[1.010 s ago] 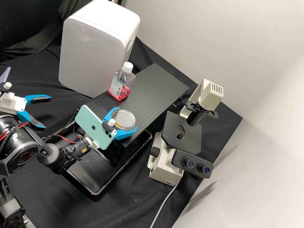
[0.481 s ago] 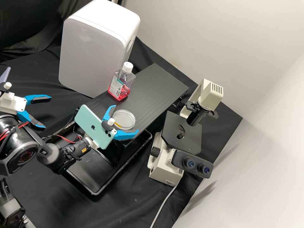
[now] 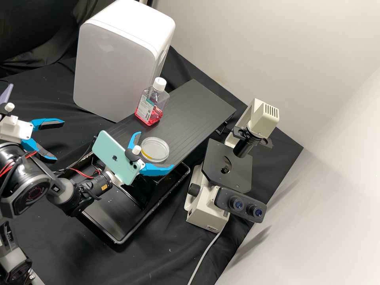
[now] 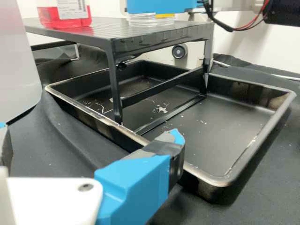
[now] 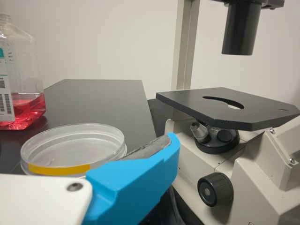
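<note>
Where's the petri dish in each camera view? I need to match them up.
High view: petri dish on the black platform, between the right gripper's open fingers.
Left wrist view: the dish seen side-on at the platform's edge, above the tray.
Right wrist view: the dish close up, just beyond the gripper's own blue finger.
Shared landmark: the red-liquid bottle standing on the same platform.

The shelf (image 3: 198,107) lies bare from the flask (image 3: 151,103) to its far end. At the near edge the right gripper (image 3: 155,150), jaws spread, flanks the dish (image 3: 155,147). The microscope (image 3: 233,174) crowds one side, the white box (image 3: 118,55) the other.
</note>
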Controlling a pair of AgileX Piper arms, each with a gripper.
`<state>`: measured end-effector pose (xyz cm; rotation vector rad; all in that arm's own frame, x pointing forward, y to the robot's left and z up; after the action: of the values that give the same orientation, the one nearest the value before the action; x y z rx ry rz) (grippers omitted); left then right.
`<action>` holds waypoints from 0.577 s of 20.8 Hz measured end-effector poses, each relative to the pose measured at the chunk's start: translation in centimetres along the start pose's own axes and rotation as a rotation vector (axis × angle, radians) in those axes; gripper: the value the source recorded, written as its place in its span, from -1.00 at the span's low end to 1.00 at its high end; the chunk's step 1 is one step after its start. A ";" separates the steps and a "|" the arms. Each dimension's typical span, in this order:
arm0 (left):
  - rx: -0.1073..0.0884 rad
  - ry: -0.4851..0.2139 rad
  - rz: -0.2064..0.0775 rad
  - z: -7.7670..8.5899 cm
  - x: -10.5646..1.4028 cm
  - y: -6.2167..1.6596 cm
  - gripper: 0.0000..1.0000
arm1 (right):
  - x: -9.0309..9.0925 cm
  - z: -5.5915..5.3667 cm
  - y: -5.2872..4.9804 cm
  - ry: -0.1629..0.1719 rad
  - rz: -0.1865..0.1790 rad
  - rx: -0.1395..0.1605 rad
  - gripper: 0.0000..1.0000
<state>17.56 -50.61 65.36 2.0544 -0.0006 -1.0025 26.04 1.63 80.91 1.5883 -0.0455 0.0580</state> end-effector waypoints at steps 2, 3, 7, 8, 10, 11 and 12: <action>0.000 -0.002 0.000 0.0 0.0 -0.01 1.00 | 0.0 0.0 0.0 0.000 0.000 0.000 1.00; 0.000 -0.002 0.000 0.0 0.0 -0.01 1.00 | 0.0 0.0 0.0 -0.001 0.001 0.001 1.00; 0.000 -0.001 -0.005 0.0 0.0 -0.12 1.00 | 0.0 0.0 0.0 -0.003 0.003 0.001 -1.00; 0.000 0.000 -0.007 0.0 0.0 -0.15 1.00 | 0.0 0.0 0.0 -0.003 0.003 0.001 -1.00; 0.000 0.000 -0.009 0.0 0.1 -0.20 1.00 | 0.0 0.0 0.0 -0.003 0.003 0.001 -1.00; 0.000 0.001 -0.010 0.0 0.1 -0.23 1.00 | 0.0 0.0 0.0 -0.003 0.003 0.001 -1.00; 0.001 0.001 -0.013 0.0 0.1 -0.28 1.00 | 0.0 0.0 0.0 -0.003 0.003 -0.001 -1.00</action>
<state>17.53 -50.43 65.13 2.0585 0.0123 -1.0093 26.04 1.61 80.94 1.5873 -0.0496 0.0579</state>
